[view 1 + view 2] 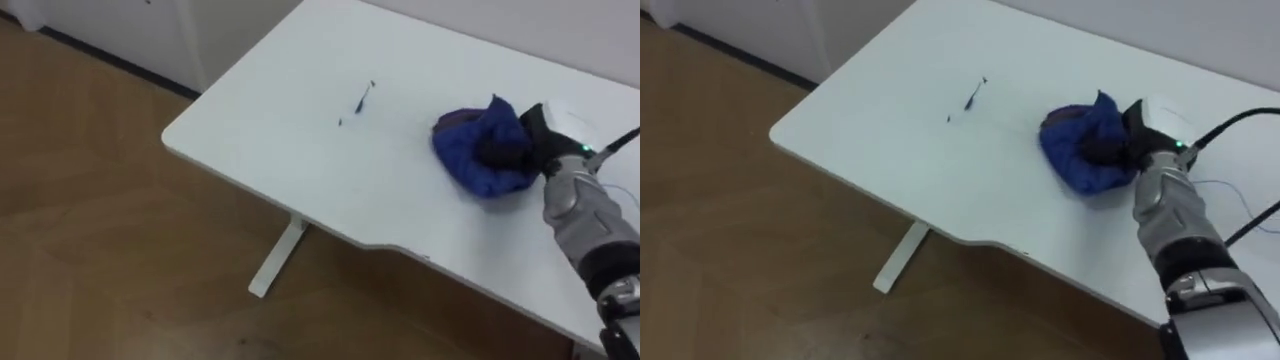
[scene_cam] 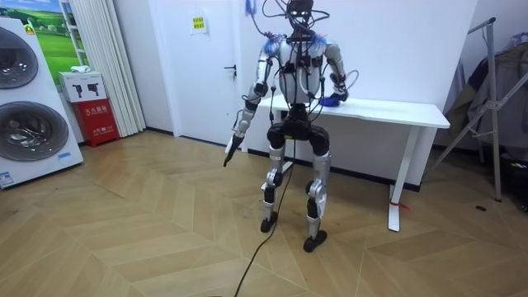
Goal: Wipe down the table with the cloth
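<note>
Gripping a crumpled blue cloth (image 1: 470,152), the right hand (image 1: 524,140) has its dark fingers curled into the bundle, which rests on the white rectangular table top (image 1: 260,140). A thin dark streak (image 1: 362,97) lies well off to that hand's left, clear of the cloth. The wipe looks barely begun; next the hand should press down and sweep leftward over the streak. The left hand (image 2: 233,150) hangs by the robot's side.

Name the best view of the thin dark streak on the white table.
Left eye view: the thin dark streak sits central, unobstructed. Right eye view shows it equally; the room view leaves it too small to tell.
</note>
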